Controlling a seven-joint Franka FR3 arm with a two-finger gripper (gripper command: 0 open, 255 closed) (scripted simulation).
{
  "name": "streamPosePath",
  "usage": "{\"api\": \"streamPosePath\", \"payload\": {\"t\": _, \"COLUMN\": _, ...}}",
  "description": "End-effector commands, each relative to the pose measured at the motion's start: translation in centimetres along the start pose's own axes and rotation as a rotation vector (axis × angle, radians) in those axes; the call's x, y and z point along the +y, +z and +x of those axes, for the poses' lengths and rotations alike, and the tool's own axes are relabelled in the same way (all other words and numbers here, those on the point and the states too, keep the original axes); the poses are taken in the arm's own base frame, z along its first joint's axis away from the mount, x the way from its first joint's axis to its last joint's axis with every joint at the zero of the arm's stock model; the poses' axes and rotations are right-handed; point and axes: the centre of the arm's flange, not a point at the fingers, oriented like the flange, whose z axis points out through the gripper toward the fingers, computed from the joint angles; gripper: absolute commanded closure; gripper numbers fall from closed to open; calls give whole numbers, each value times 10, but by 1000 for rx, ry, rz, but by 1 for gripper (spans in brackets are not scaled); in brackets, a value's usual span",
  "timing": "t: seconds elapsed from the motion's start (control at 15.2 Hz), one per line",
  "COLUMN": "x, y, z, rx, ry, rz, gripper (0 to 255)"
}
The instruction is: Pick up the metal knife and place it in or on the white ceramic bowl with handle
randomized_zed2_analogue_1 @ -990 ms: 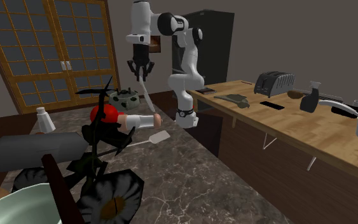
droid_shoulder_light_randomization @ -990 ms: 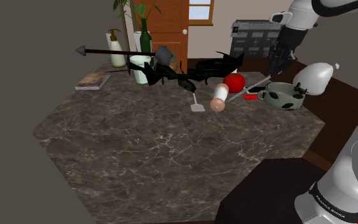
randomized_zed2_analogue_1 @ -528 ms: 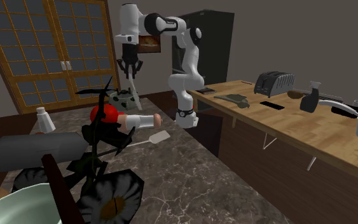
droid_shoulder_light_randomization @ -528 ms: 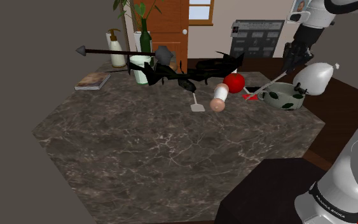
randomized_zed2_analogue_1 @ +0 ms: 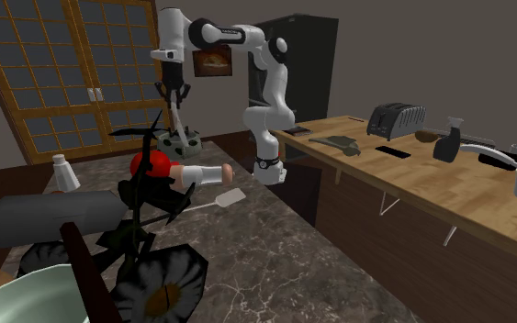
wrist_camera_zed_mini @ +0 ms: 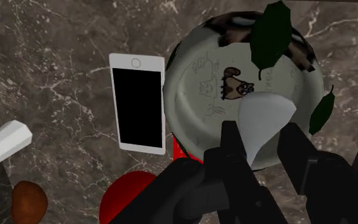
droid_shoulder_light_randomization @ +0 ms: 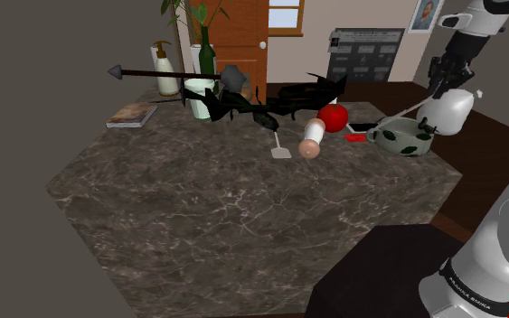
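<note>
Two black fingers (wrist_camera_zed_mini: 231,149) of the gripper (wrist_camera_zed_mini: 262,130) clasp the pale blade of the knife (wrist_camera_zed_mini: 269,114), with the jaws narrowed onto it. The knife hangs above the bowl (wrist_camera_zed_mini: 193,89), which stands near a far corner of the dark stone table (droid_shoulder_light_randomization: 225,208). In the shoulder view the knife (droid_shoulder_light_randomization: 401,110) slants down from the gripper (droid_shoulder_light_randomization: 442,79) toward the left rim of the bowl (droid_shoulder_light_randomization: 401,137).

The main risk is the knife's length against a small bowl. If it is let go from this height and at this slant, it may strike the rim, tip over it and slide onto the stone, or nudge the bowl toward the table's edge. If it is lowered crookedly, the tip could catch the rim and twist in the grip.

Room is tight around the bowl. A phone (wrist_camera_zed_mini: 137,102) lies just beside it, a red round thing (droid_shoulder_light_randomization: 334,117) sits near, and a white bulb-shaped object (droid_shoulder_light_randomization: 447,110) stands close to the gripper's side. The table's edge runs close behind the bowl. Straight above the bowl the space is open, so a slow vertical descent looks the safest.
</note>
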Motion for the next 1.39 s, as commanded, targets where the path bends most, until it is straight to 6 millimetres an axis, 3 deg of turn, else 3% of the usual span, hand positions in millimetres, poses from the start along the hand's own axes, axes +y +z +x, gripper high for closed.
{"api": "streamPosePath", "payload": {"t": 0.0, "x": 8, "y": 0, "z": -25, "rx": -1, "ry": -1, "rz": 0, "gripper": 255}}
{"api": "streamPosePath", "payload": {"t": 0.07, "x": 11, "y": -1, "z": -33, "rx": -1, "ry": -1, "rz": 0, "gripper": 255}}
{"api": "streamPosePath", "payload": {"t": 1.06, "x": 1, "y": 81, "z": -39, "rx": -1, "ry": -1, "rz": 0, "gripper": 255}}
{"api": "streamPosePath", "payload": {"t": 1.32, "x": 1, "y": 81, "z": -39, "rx": -1, "ry": -1, "rz": 0, "gripper": 255}}
